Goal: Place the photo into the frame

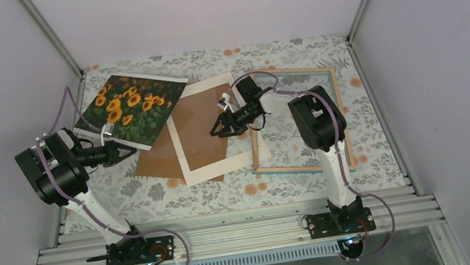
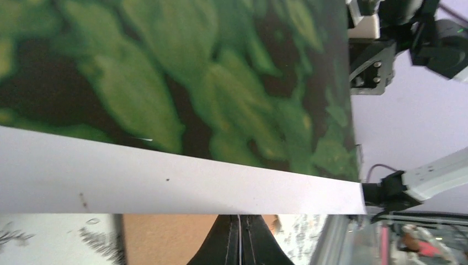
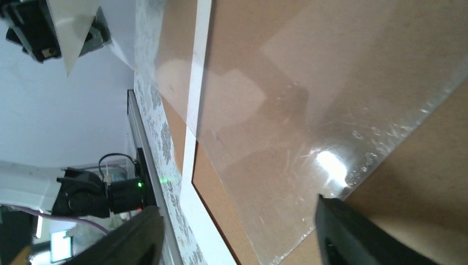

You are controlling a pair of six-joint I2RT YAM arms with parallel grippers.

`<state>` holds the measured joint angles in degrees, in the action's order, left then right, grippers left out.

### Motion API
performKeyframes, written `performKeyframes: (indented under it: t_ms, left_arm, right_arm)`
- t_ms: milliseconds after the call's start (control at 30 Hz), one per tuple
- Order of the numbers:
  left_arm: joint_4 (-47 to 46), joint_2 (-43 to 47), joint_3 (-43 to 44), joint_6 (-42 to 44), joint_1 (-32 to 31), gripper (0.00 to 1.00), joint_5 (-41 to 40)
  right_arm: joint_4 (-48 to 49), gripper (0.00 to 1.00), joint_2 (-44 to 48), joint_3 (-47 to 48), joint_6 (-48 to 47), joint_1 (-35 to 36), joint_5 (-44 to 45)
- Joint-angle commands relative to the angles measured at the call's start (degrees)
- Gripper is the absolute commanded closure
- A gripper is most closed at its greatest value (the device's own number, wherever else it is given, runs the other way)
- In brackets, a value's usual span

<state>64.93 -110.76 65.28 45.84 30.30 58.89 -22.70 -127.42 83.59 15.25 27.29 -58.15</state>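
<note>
The photo (image 1: 132, 108), sunflowers up, slants at the back left with its near edge raised off the table. My left gripper (image 1: 132, 150) is shut under that near edge, close to a corner. In the left wrist view its green leaves (image 2: 165, 72) fill the picture and its white strip hides the tips of the shut fingers (image 2: 240, 234). The frame (image 1: 294, 168) lies flat at the right, turquoise rim showing, partly behind the right arm. My right gripper (image 1: 216, 130) hangs open left of it, above the brown board (image 3: 265, 44), holding nothing (image 3: 243, 243).
A cream mat (image 1: 203, 174) lies on the brown backing board (image 1: 156, 162) in the middle. A clear sheet (image 3: 287, 138) rests over the board and the mat (image 3: 201, 55), its corner below the right fingers. Side walls stand close on both sides.
</note>
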Motion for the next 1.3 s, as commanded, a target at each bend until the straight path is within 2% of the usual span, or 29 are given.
performKeyframes:
  t_ms: [0,133,333,567,867,1033,1167,1267]
  left_arm:
    - [9.11,-2.99,3.47,6.56,0.2,0.98,8.9]
    - [12.71,-4.2,7.21,6.56,0.37,0.98,12.75]
    - [12.77,-4.01,8.82,4.21,0.28,0.98,15.58]
    - [12.86,-5.19,7.44,2.55,0.72,0.98,20.2]
    - [12.86,-3.6,1.41,3.0,0.72,0.98,23.7]
    - [12.86,-2.97,0.32,3.02,0.68,0.98,24.86]
    - [12.86,-1.97,-1.01,3.66,0.48,0.98,24.92]
    - [12.86,-1.05,-1.8,4.42,-0.41,0.97,24.55]
  right_arm:
    - [-0.82,0.25,3.98,-4.08,-0.29,-2.29,3.33]
    - [-0.69,0.2,7.13,-6.99,-0.24,-3.27,2.49]
    - [1.15,0.1,8.21,-10.12,1.76,-4.43,2.3]
    - [5.85,0.1,4.64,-8.53,8.62,-3.98,-9.29]
    - [9.31,0.1,3.14,-10.35,13.5,-3.31,-10.74]
    - [12.37,0.18,0.56,-8.23,17.81,-2.82,-13.59]
    - [15.64,0.29,-0.54,-5.97,21.76,-2.81,-15.98]
    - [17.16,0.32,-0.39,-4.18,23.64,-2.77,-16.62]
